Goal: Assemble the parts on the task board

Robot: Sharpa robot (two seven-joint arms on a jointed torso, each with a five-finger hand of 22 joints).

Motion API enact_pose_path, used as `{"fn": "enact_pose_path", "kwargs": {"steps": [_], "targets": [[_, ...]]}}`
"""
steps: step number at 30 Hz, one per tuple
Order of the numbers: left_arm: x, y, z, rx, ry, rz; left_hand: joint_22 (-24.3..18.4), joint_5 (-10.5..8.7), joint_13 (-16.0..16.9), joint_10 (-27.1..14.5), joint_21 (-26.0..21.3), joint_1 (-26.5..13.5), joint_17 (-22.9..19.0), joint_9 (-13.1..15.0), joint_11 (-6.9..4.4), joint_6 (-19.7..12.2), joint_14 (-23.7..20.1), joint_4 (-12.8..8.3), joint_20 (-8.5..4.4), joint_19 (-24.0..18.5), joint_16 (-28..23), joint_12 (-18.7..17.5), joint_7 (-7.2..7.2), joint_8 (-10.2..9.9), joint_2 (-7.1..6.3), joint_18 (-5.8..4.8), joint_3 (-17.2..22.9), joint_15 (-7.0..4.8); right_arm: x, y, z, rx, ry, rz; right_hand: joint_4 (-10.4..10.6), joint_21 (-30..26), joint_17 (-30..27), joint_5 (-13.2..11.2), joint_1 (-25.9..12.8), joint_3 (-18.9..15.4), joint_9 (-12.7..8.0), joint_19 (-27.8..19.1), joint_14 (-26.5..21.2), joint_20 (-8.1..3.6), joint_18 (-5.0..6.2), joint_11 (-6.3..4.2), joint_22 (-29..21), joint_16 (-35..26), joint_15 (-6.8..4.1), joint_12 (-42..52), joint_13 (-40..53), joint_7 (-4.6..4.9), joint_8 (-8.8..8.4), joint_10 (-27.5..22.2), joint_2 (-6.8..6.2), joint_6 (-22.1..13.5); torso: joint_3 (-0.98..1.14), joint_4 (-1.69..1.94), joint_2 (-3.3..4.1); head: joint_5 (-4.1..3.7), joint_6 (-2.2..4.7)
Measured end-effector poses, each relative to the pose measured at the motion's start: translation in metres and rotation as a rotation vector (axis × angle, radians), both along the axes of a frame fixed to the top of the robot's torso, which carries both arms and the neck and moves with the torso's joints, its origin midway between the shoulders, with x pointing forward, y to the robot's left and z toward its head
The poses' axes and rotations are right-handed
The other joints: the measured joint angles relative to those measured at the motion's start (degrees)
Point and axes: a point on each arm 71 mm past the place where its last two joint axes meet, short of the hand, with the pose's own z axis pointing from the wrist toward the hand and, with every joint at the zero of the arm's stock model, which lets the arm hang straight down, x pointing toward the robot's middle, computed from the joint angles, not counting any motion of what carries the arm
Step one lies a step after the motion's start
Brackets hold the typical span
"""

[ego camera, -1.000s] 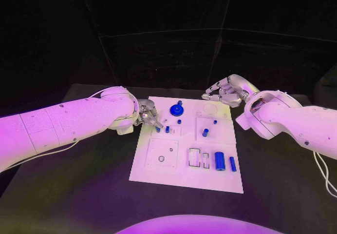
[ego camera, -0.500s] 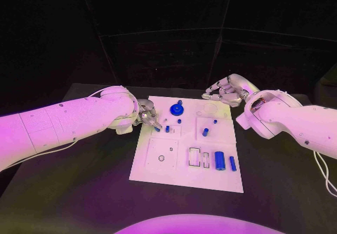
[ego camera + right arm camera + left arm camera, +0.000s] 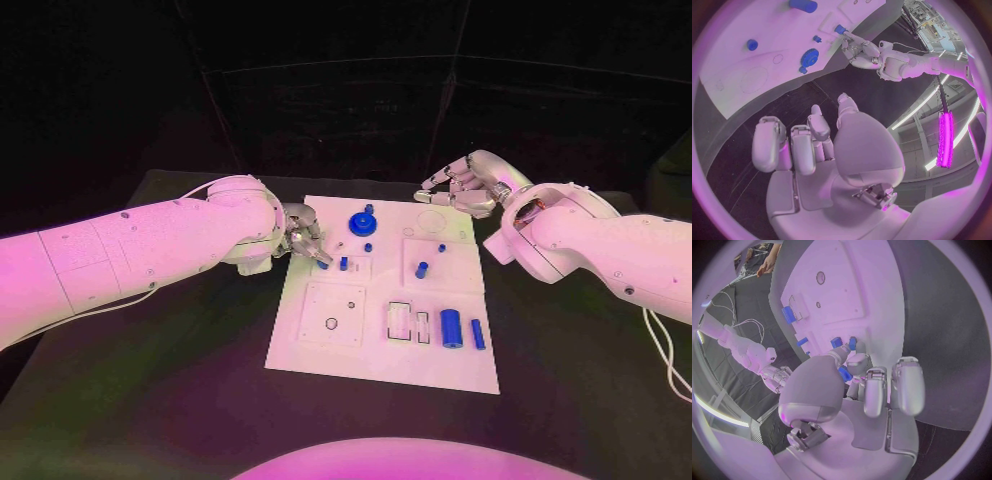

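From the head view, the flat white rectangular task board [image 3: 387, 300] lay in the middle of the matte black table [image 3: 144, 400], its smooth face cut with shallow outlined recesses. The silver left hand [image 3: 303, 238] sat at the board's left edge, fingers drawn together around a small blue peg [image 3: 320, 264] at their tips, just beside a second short blue peg [image 3: 343, 264] standing on the board. A round blue gear-like disc with a knob [image 3: 362, 224] sat near the board's far edge, a small blue stub [image 3: 368, 248] below it, and a blue upright peg [image 3: 421, 270] stood in the right-hand square recess. Two smooth blue cylinders [image 3: 450, 329] lay side by side near the board's near right corner, beside empty rectangular slots. The silver right hand [image 3: 464, 192] hovered off the board's far right corner, fingers curled loosely inward with nothing in them. In the left wrist view, the left hand [image 3: 856, 382] showed glossy metallic finger segments pinching the blue peg [image 3: 844, 374] above the board [image 3: 848, 295], with two more blue pieces just beyond. In the right wrist view, the right hand [image 3: 811, 140] had its rounded fingers bent and empty above the dark table, the board [image 3: 748, 55] carrying the toothed blue disc [image 3: 808, 57]. No writing could be read anywhere.
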Motion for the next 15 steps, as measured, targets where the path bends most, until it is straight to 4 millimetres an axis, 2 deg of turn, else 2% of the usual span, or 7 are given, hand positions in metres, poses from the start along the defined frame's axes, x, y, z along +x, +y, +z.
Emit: {"fn": "enact_pose_path", "kwargs": {"steps": [4, 8, 12, 15], "targets": [[0.0000, -0.0018, -0.0004, 0.003, 0.001, -0.003, 0.0, -0.04, 0.0, 0.0, 0.0, -0.1, 0.0, 0.0, 0.00, 0.0, 0.0, 0.0, 0.00, 0.0, 0.0, 0.0, 0.02, 0.1, -0.27, 0.00, 0.8, 0.00, 0.0000, 0.0000, 0.0000, 0.000, 0.000, 0.000, 0.0, 0.0, 0.0, 0.0, 0.0, 0.0, 0.0, 0.0, 0.0, 0.00, 0.00, 0.00, 0.0, 0.0, 0.00, 0.0, 0.0, 0.00, 0.00, 0.0, 0.00, 0.0, 0.00, 0.00, 0.00, -0.04, -0.05], [0.0009, -0.0042, -0.0009, 0.006, 0.001, -0.003, 0.0, -0.05, 0.3, 0.3, 0.0, -1.2, 0.0, 0.4, 0.09, 0.3, 0.0, -0.4, 0.00, 0.0, 0.0, 0.0, -0.06, 0.7, -1.32, 0.00, 2.5, 0.00, 0.0001, 0.0002, 0.0000, 0.000, 0.000, 0.000, 0.0, 0.0, 0.0, 0.0, 0.0, 0.0, 0.0, 0.0, 0.0, 0.00, 0.00, 0.00, 0.0, 0.0, 0.00, 0.0, 0.0, 0.00, 0.00, 0.0, 0.00, 0.0, 0.01, 0.01, 0.00, -0.06, -0.10], [0.0023, -0.0060, -0.0019, 0.009, 0.003, 0.000, 0.0, -0.05, 0.6, 0.6, 0.0, -4.8, 0.0, 0.9, -0.20, 0.9, 0.2, -3.5, -0.20, 0.2, 0.0, 0.1, -0.44, 1.5, -2.46, 0.00, 5.7, -0.21, 0.0001, 0.0004, 0.0000, 0.000, 0.000, 0.001, 0.2, 0.0, 0.0, 0.0, 0.2, -0.2, 0.0, 0.0, 0.0, 0.00, 0.00, 0.00, 0.0, 0.0, 0.00, 0.0, -0.1, 0.00, 0.00, 0.0, 0.23, 0.0, 0.03, 0.01, 0.00, -0.04, -0.18], [0.0033, -0.0069, -0.0030, 0.013, 0.004, 0.004, 0.0, -0.05, 0.7, 0.8, 0.0, -6.8, 0.0, 1.3, -0.32, 1.6, 0.2, -3.7, -0.21, 0.2, 0.0, 0.3, -0.97, 1.8, -3.34, 0.00, 5.9, -0.21, 0.0001, 0.0004, 0.0000, 0.000, 0.000, 0.001, 0.2, 0.0, 0.0, 0.0, 0.2, -0.2, 0.0, 0.0, 0.0, 0.00, 0.00, 0.00, 0.0, 0.0, 0.00, 0.0, -0.1, 0.00, 0.00, 0.0, 0.23, 0.0, 0.04, 0.01, 0.00, -0.03, -0.19]]}}
